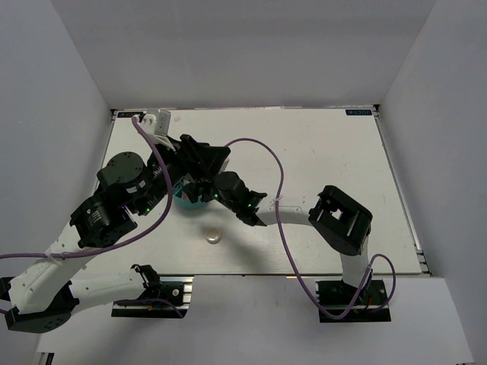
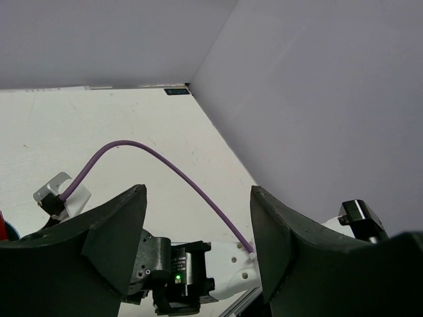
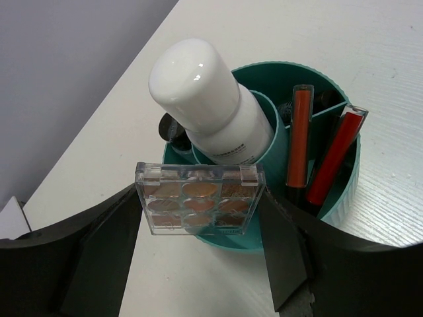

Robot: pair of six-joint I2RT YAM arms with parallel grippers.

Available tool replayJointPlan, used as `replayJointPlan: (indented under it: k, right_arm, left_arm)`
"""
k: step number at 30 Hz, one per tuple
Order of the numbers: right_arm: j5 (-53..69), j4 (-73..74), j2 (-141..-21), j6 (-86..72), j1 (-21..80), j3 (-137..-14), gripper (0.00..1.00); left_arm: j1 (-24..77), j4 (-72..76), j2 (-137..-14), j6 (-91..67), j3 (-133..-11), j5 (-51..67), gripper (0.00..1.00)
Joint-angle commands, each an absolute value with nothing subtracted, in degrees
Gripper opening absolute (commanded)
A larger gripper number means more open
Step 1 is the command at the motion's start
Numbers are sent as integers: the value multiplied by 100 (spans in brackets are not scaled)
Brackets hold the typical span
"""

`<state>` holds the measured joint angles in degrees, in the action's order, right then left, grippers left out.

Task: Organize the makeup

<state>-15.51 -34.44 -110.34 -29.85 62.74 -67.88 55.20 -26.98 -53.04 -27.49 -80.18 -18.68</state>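
Note:
My right gripper (image 3: 199, 206) is opening around the square pinkish palette (image 3: 198, 197), which is upright just above the near rim of the teal tub (image 3: 344, 191). In the tub stand a white bottle (image 3: 211, 109) in the middle cup, two red-black sticks (image 3: 301, 132) on the right and a black tube (image 3: 170, 129) on the left. A round cream compact (image 1: 213, 236) lies on the table in front of the tub (image 1: 185, 202). My left gripper (image 2: 198, 198) is open and empty, raised just behind the tub (image 1: 202, 156). No clear vial shows.
The two arms crowd together over the tub at the table's left middle. A purple cable (image 1: 262, 148) loops from the right wrist. White walls enclose the table (image 1: 327, 152) on three sides.

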Motion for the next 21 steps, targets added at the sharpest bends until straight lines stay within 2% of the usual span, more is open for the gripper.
replayJointPlan:
  k: [1,2,21]
  right_arm:
    - [-1609,-3823,-11021,-3015,6293,-6776,69]
    - [-1600,-3832,-11013,-3015,6293,-6768,89]
    - [-1222,-3647,-10521,-2883,6232,-6522,89]
  left_arm:
    - [5493,-2733,-5238,-2769,-8016,-1916,74]
    - [5493,-2725,-5238,-2769,-8024,-1916,74]
    - [5493,-2777,-5221,-2769,-8024,-1951,74]
